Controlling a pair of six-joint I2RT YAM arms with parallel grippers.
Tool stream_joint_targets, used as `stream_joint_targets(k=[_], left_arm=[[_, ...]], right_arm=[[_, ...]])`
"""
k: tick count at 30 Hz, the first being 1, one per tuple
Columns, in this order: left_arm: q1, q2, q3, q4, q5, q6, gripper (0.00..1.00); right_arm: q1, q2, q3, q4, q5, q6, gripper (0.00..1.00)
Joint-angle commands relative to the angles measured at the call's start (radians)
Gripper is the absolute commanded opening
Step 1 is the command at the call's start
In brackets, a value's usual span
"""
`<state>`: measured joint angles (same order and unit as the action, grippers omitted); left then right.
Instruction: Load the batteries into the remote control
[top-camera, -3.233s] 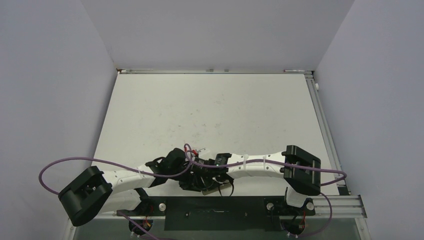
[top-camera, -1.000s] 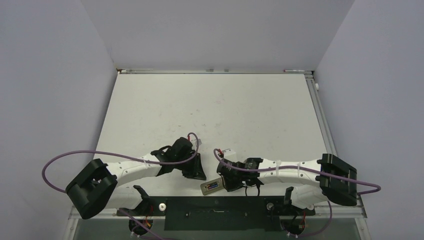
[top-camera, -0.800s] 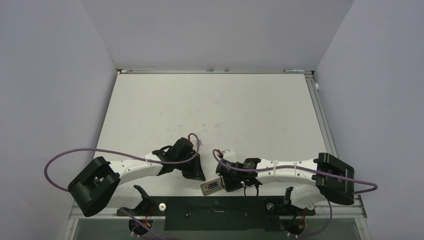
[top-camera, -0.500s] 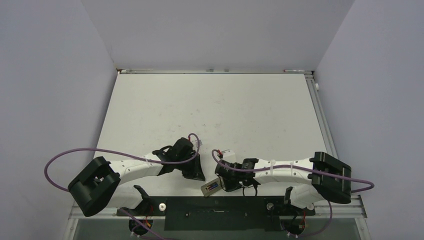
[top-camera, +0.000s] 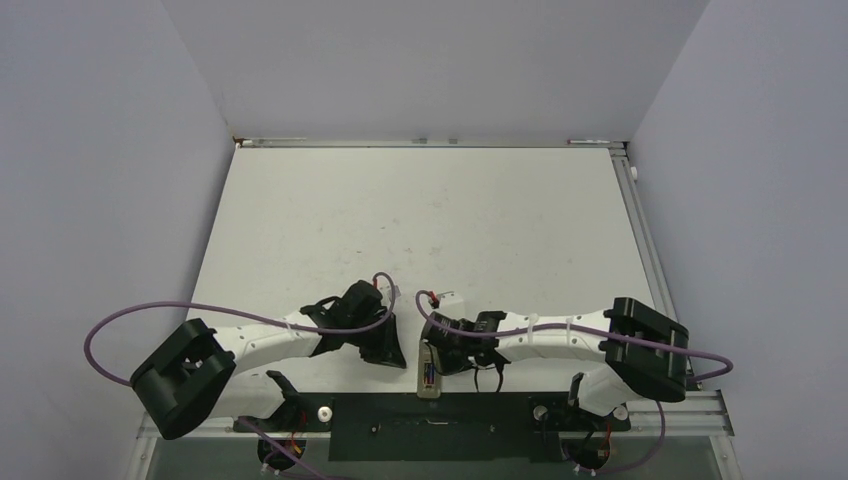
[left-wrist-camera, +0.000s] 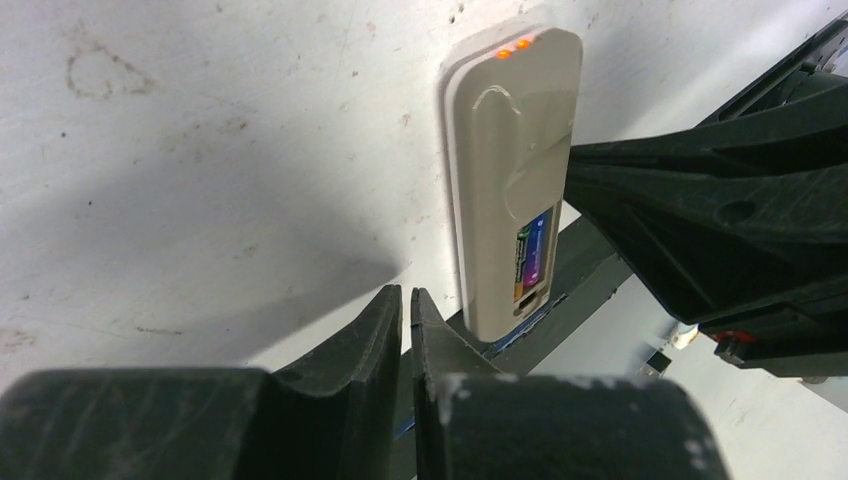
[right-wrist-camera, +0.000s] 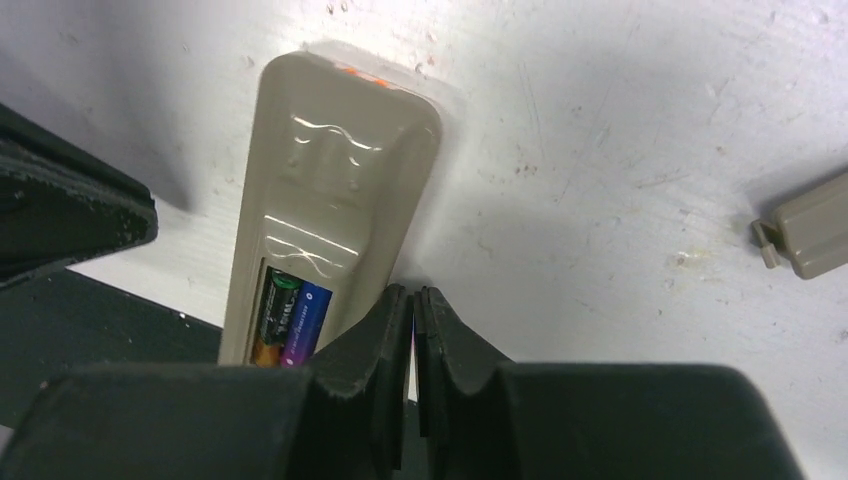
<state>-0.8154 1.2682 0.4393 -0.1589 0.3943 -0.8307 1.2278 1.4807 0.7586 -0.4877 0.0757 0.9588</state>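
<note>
Remote control (top-camera: 428, 371): bottom centre of the top view, back up, near end at the black rail (top-camera: 430, 425).
Batteries (right-wrist-camera: 288, 318): both in the recess, lower left of the right wrist view (purple-blue one on the right).
Left gripper (left-wrist-camera: 405, 300): closed on nothing, lower centre of its view.
Right gripper (right-wrist-camera: 412, 297): closed, empty, just beside the remote's edge.
Cover piece (right-wrist-camera: 805, 235): right edge of that view, apart on the table (top-camera: 420, 220).

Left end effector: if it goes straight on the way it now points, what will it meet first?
Probably the bare table, just beside the remote control. In the left wrist view the left end effector, shut, aims past the remote's long edge, though depth is hard to judge.
</note>
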Motion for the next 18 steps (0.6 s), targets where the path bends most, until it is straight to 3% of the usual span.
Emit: stream_joint_targets(k=[1, 18], left_arm=[[-0.003, -0.036, -0.011, 0.000, 0.020, -0.008, 0.06], [-0.071, -0.050, -0.042, 0.034, -0.022, -0.094, 0.09]], right_arm=[[-0.018, 0.026, 0.042, 0.034, 0.042, 0.000, 0.09], [-0.048, 0.085, 0.104, 0.047, 0.031, -0.051, 0.09]])
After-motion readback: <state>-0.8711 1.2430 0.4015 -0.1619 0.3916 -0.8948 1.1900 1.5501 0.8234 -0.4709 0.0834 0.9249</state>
